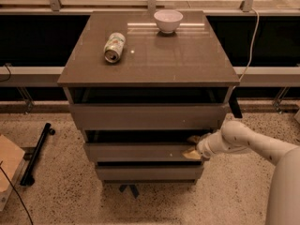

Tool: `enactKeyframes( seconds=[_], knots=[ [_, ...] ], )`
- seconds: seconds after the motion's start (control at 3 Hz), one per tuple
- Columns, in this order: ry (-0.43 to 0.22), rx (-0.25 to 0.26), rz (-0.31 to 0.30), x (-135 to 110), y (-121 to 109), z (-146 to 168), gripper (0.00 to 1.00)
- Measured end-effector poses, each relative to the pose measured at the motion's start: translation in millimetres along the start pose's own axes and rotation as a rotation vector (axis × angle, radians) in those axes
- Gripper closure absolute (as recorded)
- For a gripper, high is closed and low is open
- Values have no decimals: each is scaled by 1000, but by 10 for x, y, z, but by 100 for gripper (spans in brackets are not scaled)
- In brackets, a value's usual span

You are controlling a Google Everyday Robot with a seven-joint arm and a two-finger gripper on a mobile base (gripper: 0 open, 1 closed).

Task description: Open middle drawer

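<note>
Leftmost, a black bar (36,153) lies on the speckled floor. Near the surface's (183,55) left edge a can (114,47) lies on its side; a white bowl (168,20) stands upright at the back edge. Below, the middle drawer (140,152) sits second in the stack, a dark gap above its front panel. At that panel's right end the gripper (192,147) clasps the top edge, one finger behind the panel and one on its face, with the white arm reaching in from the right.
</note>
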State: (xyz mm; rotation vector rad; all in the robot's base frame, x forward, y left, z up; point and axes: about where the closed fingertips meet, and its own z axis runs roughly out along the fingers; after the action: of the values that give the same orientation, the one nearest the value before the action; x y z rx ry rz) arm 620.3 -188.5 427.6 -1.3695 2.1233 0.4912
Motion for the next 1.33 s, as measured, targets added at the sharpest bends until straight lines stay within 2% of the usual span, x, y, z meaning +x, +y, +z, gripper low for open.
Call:
enactKeyframes(
  seconds=[0.33,1.0,1.33],
  knots=[
    [0,0,0,-39,-1,-48,82],
    [0,0,0,-76,-1,-93,37],
    [29,-3,-4,-59,6,-66,13]
  ],
)
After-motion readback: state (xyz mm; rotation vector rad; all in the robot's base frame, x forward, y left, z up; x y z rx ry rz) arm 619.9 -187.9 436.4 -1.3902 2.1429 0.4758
